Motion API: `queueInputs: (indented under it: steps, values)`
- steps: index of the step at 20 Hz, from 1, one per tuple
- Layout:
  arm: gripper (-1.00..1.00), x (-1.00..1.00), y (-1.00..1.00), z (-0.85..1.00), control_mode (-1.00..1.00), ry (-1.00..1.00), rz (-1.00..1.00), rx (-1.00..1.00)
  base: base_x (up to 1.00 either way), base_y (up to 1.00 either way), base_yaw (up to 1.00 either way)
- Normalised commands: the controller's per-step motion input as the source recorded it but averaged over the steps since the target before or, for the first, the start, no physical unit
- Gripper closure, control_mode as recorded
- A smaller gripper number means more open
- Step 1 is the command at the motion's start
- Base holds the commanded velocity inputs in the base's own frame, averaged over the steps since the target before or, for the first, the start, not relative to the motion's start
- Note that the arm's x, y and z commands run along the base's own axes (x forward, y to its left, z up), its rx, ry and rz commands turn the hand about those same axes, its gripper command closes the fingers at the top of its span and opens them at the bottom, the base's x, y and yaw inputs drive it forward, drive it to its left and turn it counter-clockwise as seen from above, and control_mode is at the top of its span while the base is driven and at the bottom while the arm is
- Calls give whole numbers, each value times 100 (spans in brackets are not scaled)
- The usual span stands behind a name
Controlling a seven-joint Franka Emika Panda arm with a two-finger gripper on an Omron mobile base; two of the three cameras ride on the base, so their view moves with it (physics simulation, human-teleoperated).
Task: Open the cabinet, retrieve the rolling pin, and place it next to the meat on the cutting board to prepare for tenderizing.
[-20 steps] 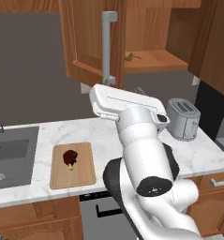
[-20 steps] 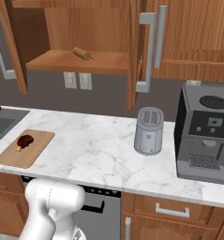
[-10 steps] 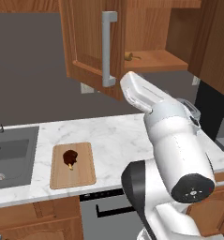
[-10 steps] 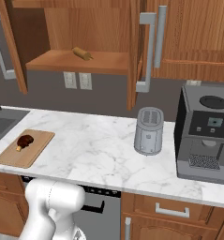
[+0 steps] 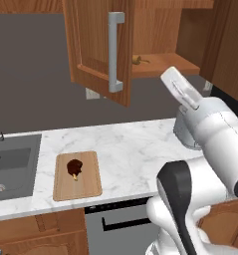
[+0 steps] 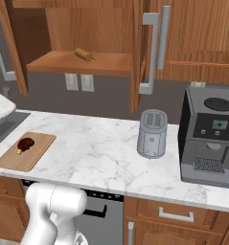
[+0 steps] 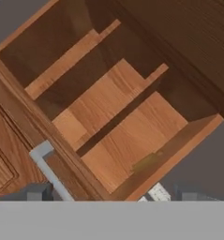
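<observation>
- Gripper (image 7: 111, 197) open, finger tips (image 7: 37, 193) spread wide at the bottom of the hand view, nothing between them.
- Aimed into the open cabinet (image 7: 108, 108); rolling pin (image 7: 145, 162) lying on the lowest shelf, beyond the tips and well apart from them.
- Seen from the right base view: rolling pin (image 6: 84, 54) on the bottom shelf, near the middle, slanted, alone there.
- Open cabinet door with grey bar handle (image 5: 114, 52) hanging out just left of the pin (image 5: 136, 60) in the left base view; second open door (image 6: 137, 57) on the far side of the shelf.
- Below on the marble counter (image 6: 101, 148): cutting board (image 5: 78, 175) with the meat (image 5: 74, 167) on it, beside the sink (image 5: 11, 167).
- Farther right on the counter: toaster (image 6: 152, 133), then coffee machine (image 6: 209, 135).
</observation>
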Motion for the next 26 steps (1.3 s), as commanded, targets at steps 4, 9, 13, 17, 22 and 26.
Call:
queueInputs:
  steps: [4,9,13,17,22,26]
  values:
    - [-100,42,-35,-7,-100,0,17,11,0,0,0]
    - [-100,51,-28,-5,-100,0,19,13,0,0,0]
    - [-100,54,-19,-1,-100,0,19,13,0,0,0]
    - [-100,52,-7,0,-100,0,18,11,0,0,0]
    - [-100,59,0,0,-100,3,16,10,0,0,0]
    - [-100,65,0,0,-100,5,12,7,0,0,0]
